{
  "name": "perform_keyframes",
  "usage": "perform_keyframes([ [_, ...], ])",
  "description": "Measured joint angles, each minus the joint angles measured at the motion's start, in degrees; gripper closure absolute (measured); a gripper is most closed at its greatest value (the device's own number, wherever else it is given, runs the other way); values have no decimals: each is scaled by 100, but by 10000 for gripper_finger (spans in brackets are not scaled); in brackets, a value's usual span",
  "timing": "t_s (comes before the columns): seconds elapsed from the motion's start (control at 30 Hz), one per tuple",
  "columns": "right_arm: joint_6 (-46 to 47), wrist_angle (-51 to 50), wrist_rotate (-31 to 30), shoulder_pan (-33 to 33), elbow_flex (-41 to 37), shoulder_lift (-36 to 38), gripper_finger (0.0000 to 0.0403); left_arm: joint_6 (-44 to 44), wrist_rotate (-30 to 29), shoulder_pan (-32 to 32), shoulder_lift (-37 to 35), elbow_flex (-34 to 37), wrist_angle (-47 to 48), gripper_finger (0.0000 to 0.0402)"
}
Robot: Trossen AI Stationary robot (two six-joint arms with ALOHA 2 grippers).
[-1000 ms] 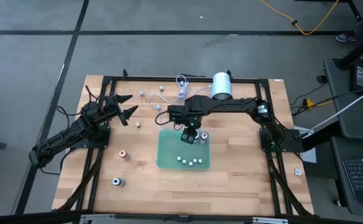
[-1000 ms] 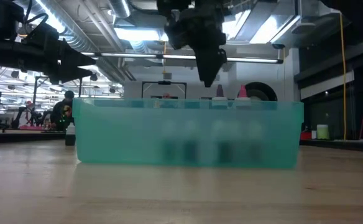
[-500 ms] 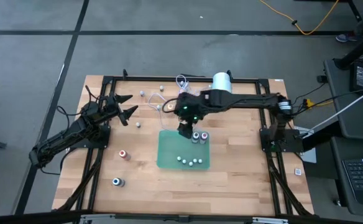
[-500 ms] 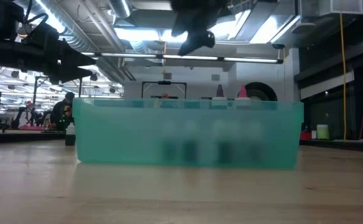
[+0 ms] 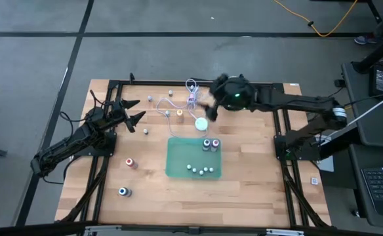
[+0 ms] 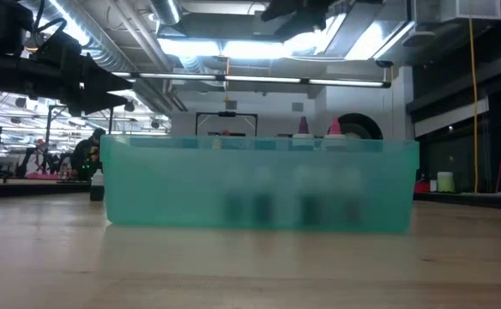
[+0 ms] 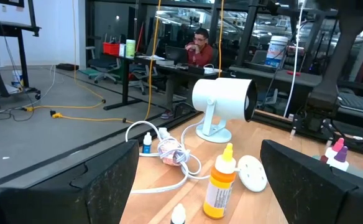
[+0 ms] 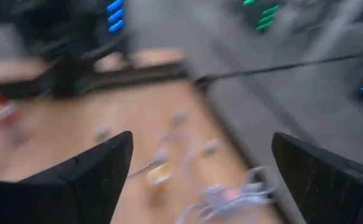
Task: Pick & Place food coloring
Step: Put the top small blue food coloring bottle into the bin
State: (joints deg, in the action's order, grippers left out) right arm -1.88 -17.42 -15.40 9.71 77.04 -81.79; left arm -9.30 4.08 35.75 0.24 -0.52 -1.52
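Over the far side of the surface (image 5: 257, 190) my right claw (image 5: 208, 105) is wide open and holds nothing — next I aim it straight down over the orange bottle (image 5: 180, 113). Two bottles (image 5: 210, 144) stand in the green tray (image 5: 178, 160). Left claw (image 5: 134, 111) waits open — empty.

Two food coloring bottles (image 5: 210, 144) stand upright side by side in the green tray's (image 5: 176, 167) back right corner, pink and purple tips poking over the rim in the low view. An orange one (image 7: 220, 182) (yellow cap) stands outside the tray, further back. Red-topped (image 5: 130, 162) and blue-topped (image 5: 122, 192) ones sit left of it.
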Motion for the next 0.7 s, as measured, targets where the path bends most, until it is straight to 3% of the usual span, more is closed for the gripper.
perform_keyframes([
  [0.1,-200,1060,-581,261,-680,418,20,0,0,0,0,0,0,68],
  [0.2,-1022,2129,-917,537,-1324,768,19,0,0,0,-1,-1,2,68],
  [0.57,-1361,4909,-764,1355,-3469,1926,19,0,0,-2,1,-1,2,68],
  [0.7,-1363,5416,-742,1686,-4143,2376,19,0,2,-1,1,-1,2,68],
])
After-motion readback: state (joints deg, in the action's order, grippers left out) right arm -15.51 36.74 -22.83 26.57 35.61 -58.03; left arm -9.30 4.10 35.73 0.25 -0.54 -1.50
